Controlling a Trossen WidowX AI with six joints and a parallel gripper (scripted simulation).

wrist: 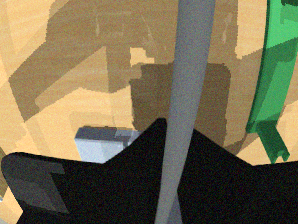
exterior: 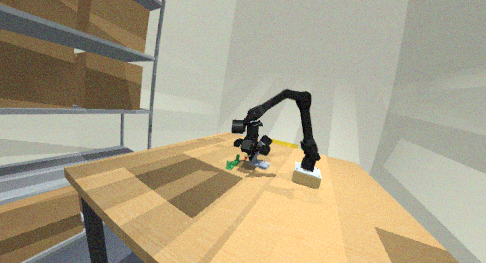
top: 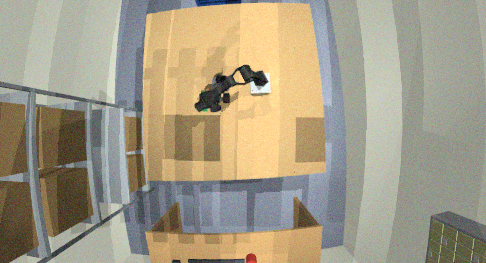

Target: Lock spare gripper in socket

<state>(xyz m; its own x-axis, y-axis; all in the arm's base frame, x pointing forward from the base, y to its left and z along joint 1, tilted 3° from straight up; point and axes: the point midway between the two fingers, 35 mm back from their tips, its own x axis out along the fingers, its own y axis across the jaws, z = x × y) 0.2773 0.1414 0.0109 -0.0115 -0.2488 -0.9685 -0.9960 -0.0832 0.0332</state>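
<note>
My gripper (wrist: 168,125) (exterior: 253,158) points down low over the table, its black fingers shut on a long grey rod, the lock pin (wrist: 192,50). The pin crosses the wrist view from top to bottom between the fingertips. A pale blue-grey block (wrist: 100,148), which looks like part of the mount, shows behind the left finger, and its pale base also shows in the exterior view (exterior: 263,165). The socket is hidden behind the gripper. A green part (wrist: 280,75) (exterior: 231,164), probably the spare gripper, lies on the table right of the pin in the wrist view.
The arm's white base block (top: 260,90) (exterior: 306,179) stands on the wooden table (top: 250,149) (exterior: 280,219). A tiny red spot (exterior: 245,158) shows beside the gripper. Shelves with boxes (top: 65,134) stand off the table. Dark shadows lie across the table top.
</note>
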